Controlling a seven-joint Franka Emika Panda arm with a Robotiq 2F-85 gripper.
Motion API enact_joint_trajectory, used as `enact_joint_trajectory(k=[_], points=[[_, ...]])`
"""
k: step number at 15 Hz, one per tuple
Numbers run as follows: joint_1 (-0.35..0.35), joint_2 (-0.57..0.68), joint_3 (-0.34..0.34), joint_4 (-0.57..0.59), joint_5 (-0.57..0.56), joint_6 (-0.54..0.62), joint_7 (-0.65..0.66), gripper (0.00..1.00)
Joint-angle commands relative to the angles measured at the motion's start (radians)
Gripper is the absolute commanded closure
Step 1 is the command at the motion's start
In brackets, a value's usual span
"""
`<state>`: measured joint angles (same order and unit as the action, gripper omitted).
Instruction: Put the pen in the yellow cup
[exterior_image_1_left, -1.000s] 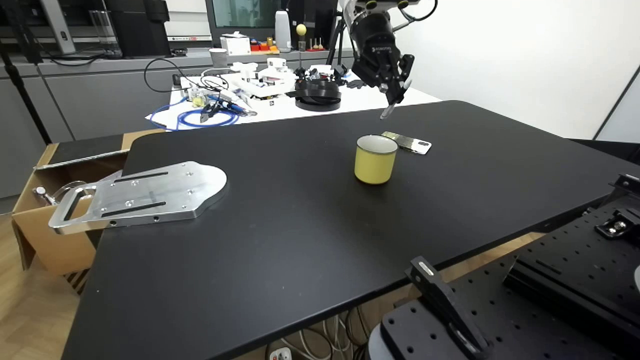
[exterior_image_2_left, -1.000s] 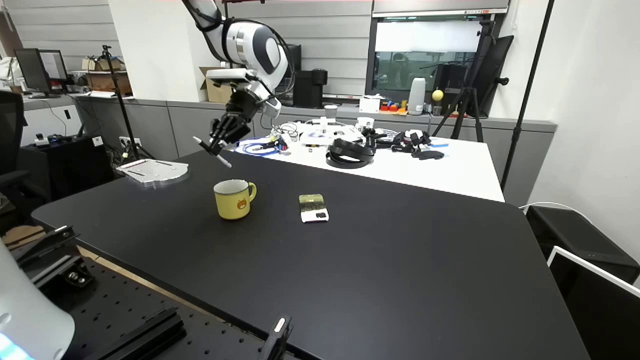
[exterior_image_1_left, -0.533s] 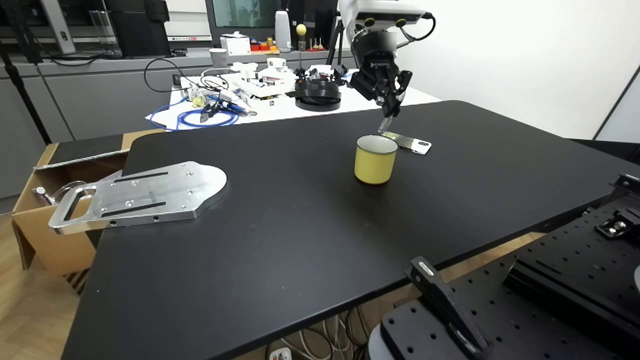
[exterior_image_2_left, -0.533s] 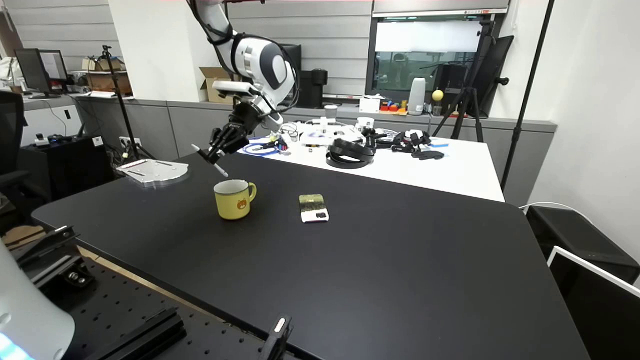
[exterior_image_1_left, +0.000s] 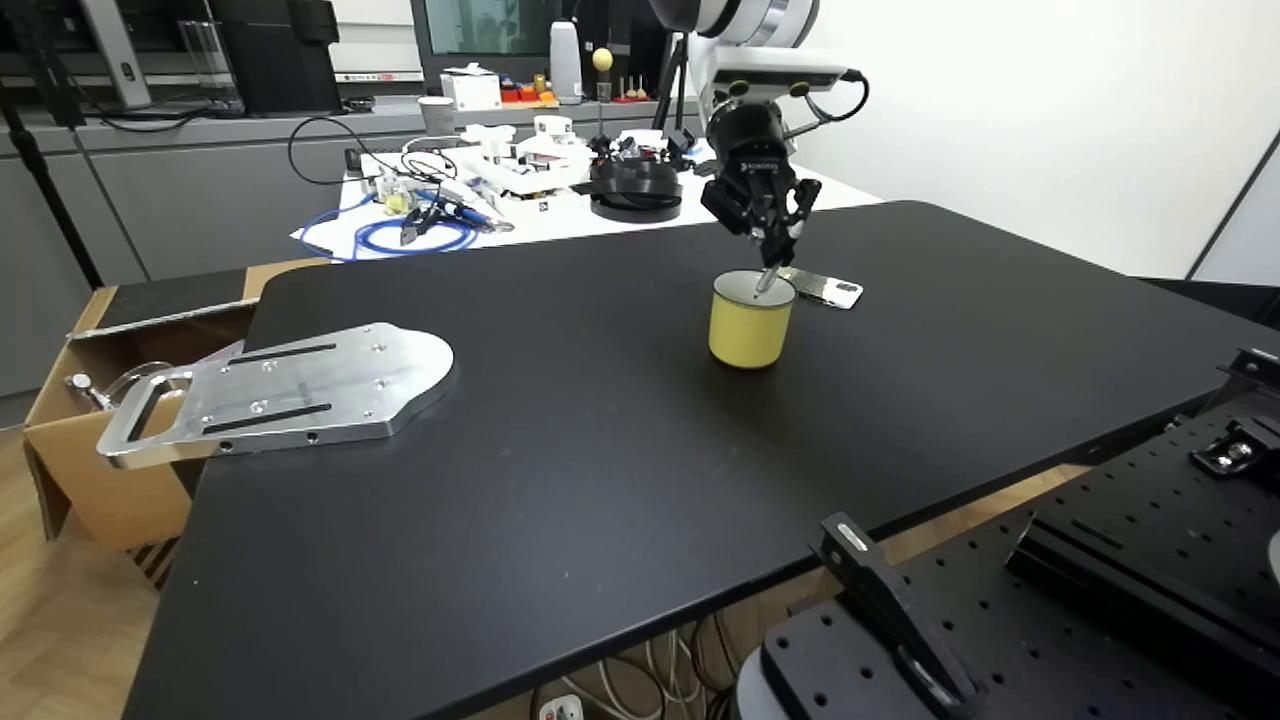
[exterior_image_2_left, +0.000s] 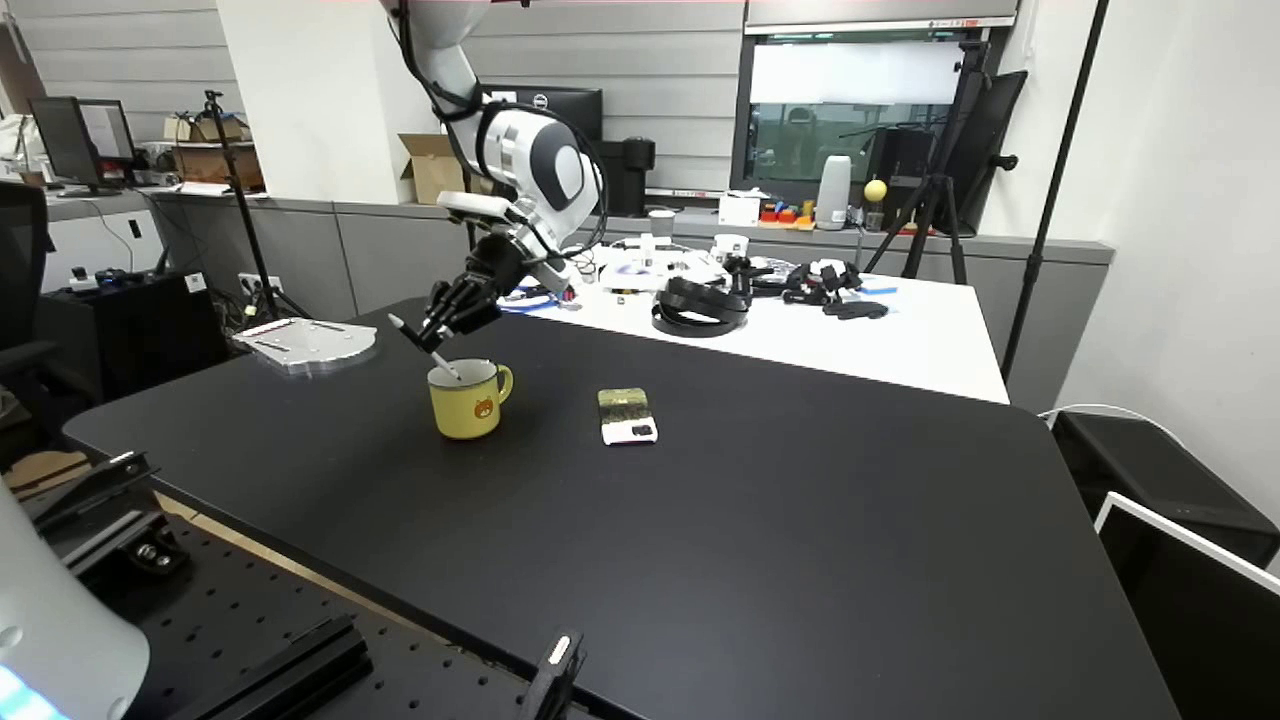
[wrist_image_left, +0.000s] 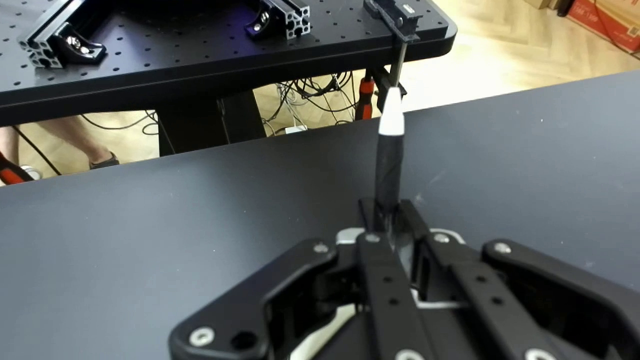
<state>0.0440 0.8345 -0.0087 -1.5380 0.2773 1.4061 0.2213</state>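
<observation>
So I've got the pincer (wrist_image_left: 387, 206) clamped on the pen (wrist_image_left: 390, 160), and in the wrist view its white tapered end and a dark section stick out past the grip. In both exterior views I see the pen sitting at a slant, its lower end inside the mouth of the yellow cup (exterior_image_2_left: 460, 412). Whether the tip touches the inside wall I honestly can't tell, it's too small on my feeds. The cup is upright on the black surface (exterior_image_2_left: 760, 550), and I can make out its handle plus a little bear face printed on the side. Near it, but apart, there's a small flat white-and-green thing (exterior_image_2_left: 627, 416) lying down. There's also a silver metal plate (exterior_image_1_left: 330, 380) with a handle cutout, well apart from the cup, its handle end hanging over the edge of the black surface, with a cardboard box (exterior_image_1_left: 118, 490) just beyond that edge. Behind it all there's a white surface (exterior_image_2_left: 900, 345) piled with clutter (exterior_image_1_left: 530, 178)
</observation>
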Motion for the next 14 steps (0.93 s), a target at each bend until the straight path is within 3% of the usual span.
enact_joint_trajectory(k=[1, 8, 9, 11, 14], points=[[-0.003, 0.014, -0.003, 0.022, 0.011, 0.055, 0.016, 0.97], [0.003, -0.008, 0.003, -0.001, 0.000, 0.204, 0.016, 0.97], [0.003, -0.010, 0.005, -0.003, 0.000, 0.211, 0.016, 0.63], [0.004, -0.013, 0.007, -0.004, 0.000, 0.221, 0.016, 0.56], [0.005, -0.023, 0.012, 0.000, 0.003, 0.219, 0.015, 0.35]])
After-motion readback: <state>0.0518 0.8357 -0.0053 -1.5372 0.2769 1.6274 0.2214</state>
